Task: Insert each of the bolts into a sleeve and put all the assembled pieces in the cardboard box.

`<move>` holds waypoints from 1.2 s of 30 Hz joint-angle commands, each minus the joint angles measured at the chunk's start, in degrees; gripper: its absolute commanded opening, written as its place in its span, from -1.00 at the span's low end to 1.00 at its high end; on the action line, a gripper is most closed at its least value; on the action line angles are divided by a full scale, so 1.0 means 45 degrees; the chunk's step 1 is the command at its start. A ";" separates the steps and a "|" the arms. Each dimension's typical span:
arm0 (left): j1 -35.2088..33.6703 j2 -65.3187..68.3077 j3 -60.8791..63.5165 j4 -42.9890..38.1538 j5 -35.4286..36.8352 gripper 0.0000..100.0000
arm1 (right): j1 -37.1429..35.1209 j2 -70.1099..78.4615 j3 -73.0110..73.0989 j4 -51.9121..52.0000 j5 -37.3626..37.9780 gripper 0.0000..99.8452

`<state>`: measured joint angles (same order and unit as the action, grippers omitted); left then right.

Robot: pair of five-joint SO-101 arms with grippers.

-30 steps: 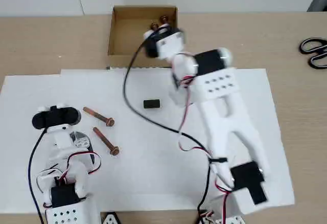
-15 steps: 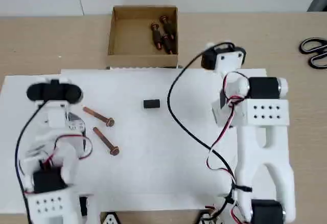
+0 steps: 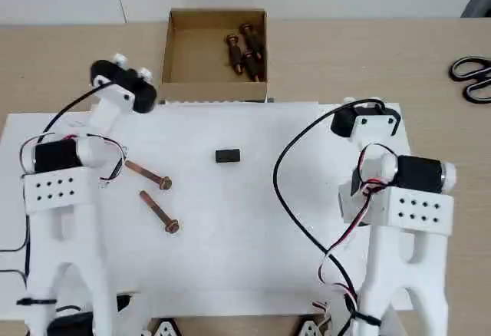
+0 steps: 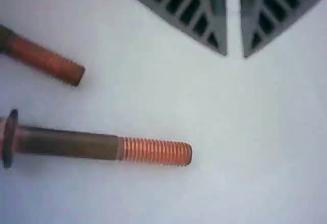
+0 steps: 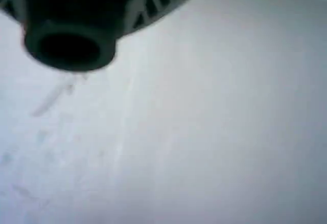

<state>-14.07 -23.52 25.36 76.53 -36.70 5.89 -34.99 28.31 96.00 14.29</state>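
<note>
Left tool (image 4: 234, 54), narrow slit, empty, stood upper left. Two bolts (image 3: 149, 175) lay below-right of it, shanks slanting down-right. The left arm (image 3: 57, 175) was nearer.

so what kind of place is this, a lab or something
Likely a robotics lab bench: a left arm and right arm at a wooden table, loose bolts on a paper sheet, and a cardboard box.
</note>
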 commanded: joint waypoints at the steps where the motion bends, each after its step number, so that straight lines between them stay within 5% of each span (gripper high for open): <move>1: 0.0098 0.0684 -0.0694 0.0352 -0.2501 -0.98 | 0.0127 -0.0674 0.0156 -0.0322 -0.0020 -0.99; 8: 0.0586 0.1836 -0.0889 -0.0059 -0.5763 -0.96 | 0.0107 -0.0733 0.0176 -0.0381 0.0000 -0.99; 19: 0.2110 0.4962 -0.3409 -0.0313 -0.6271 -0.77 | 0.0049 -0.0713 0.0586 -0.0576 0.0117 -0.99; 36: 0.2344 0.8576 -0.6632 0.4747 -0.9377 -0.75 | 0.0049 -0.0713 0.0606 -0.0596 0.0410 -0.99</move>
<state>-4.04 14.90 -2.33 96.22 -74.59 5.89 -36.75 31.21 94.15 15.69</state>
